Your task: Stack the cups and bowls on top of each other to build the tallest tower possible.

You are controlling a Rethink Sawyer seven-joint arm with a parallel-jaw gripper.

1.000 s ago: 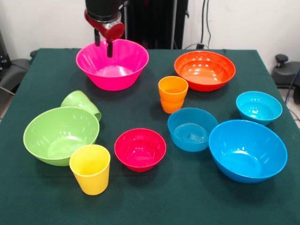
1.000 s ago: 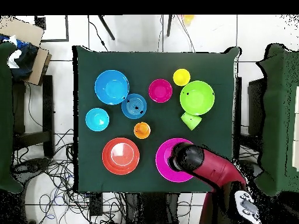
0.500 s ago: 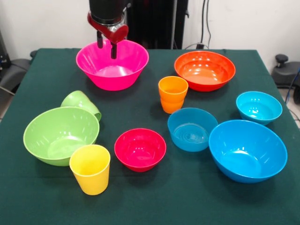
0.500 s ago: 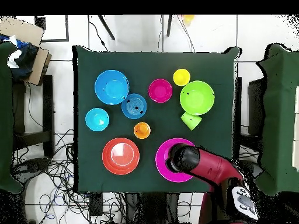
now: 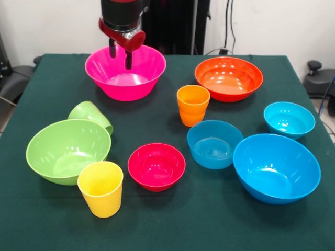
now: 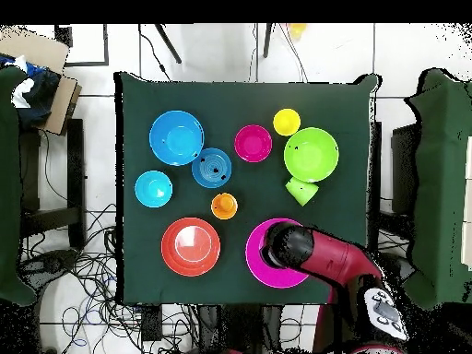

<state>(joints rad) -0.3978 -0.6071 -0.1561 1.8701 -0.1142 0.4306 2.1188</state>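
Seven bowls and three cups sit unstacked on the green desk [image 5: 172,209]. The gripper [image 5: 120,56] hangs over the pink bowl [image 5: 125,78], its two fingers [image 5: 127,59] parted and empty. The other bowls: orange bowl [image 5: 229,78], green bowl [image 5: 68,150], large blue bowl [image 5: 276,167], red bowl [image 5: 156,166], and two smaller blue bowls [image 5: 214,144]. The orange cup [image 5: 192,105] and yellow cup [image 5: 100,188] stand upright; the green cup [image 5: 90,115] lies tipped, touching the green bowl.
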